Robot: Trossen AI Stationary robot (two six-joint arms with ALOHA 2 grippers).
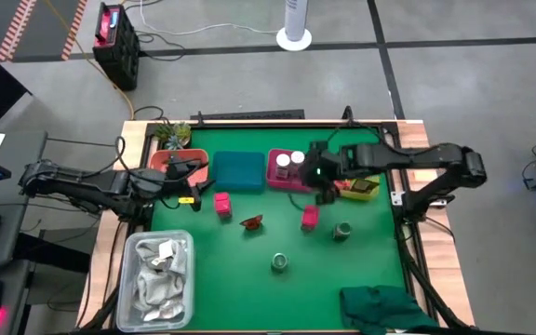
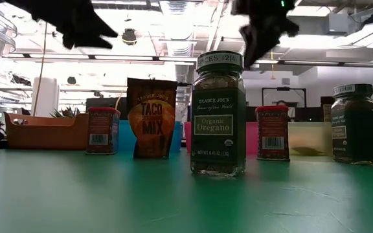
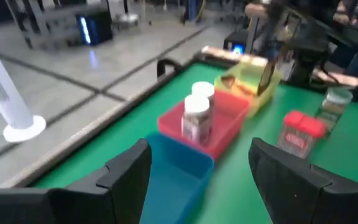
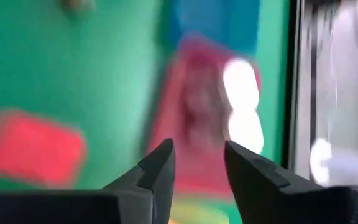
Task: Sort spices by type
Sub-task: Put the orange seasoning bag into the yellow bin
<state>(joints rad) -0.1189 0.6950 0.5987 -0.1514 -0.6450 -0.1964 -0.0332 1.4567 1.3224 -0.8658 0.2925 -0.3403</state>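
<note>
The right hand [image 1: 324, 191], fingers apart and empty, hovers beside the pink bin [image 1: 282, 179], nearest to the pink block [image 1: 310, 218] standing just below it on the table [image 1: 249, 270].

Two dark jointed arms; matte black wedge-shaped fingers [image 3: 126, 177]; green indicator light.
</note>
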